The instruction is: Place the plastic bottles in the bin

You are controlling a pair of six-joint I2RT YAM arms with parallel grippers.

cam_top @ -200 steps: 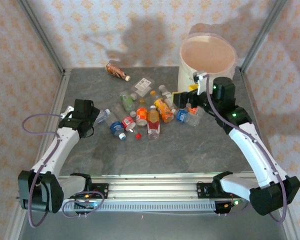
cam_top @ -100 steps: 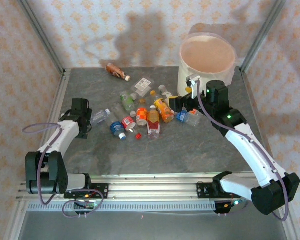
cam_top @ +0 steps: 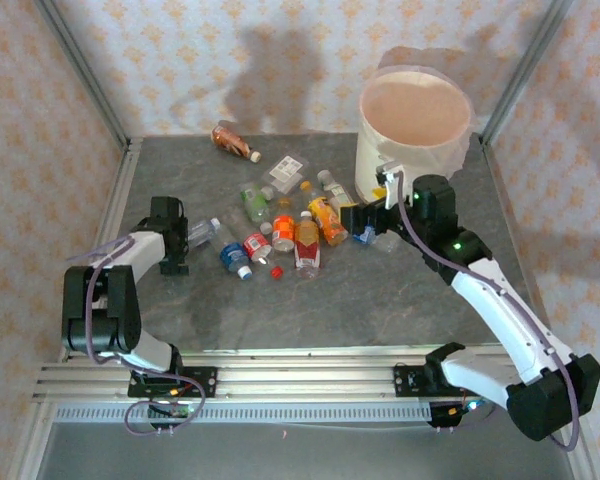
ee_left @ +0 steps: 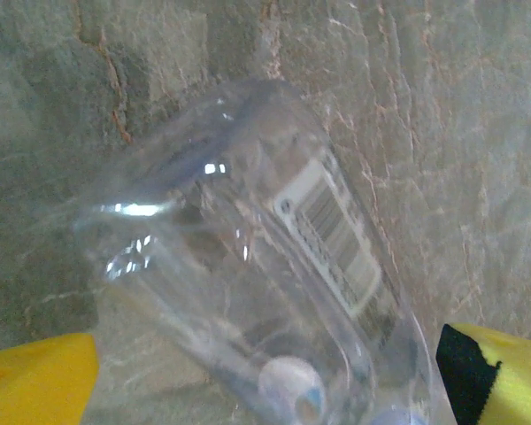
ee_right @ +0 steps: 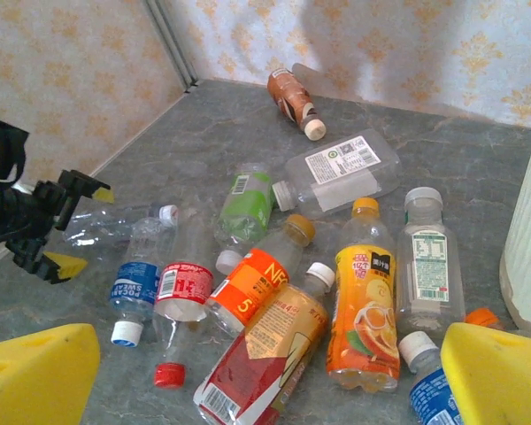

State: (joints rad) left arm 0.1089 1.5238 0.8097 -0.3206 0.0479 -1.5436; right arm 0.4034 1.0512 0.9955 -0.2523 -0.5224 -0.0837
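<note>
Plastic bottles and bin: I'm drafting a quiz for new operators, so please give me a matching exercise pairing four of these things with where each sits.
Things
1. brown bottle
2. clear empty bottle
3. orange juice bottle
4. white bin

Places
A. standing upright at the far right
B. lying between the left gripper's yellow fingers
C. lying alone, farthest back
D. lying among other bottles in the middle

Pairs: 1-C, 2-B, 3-D, 4-A
</note>
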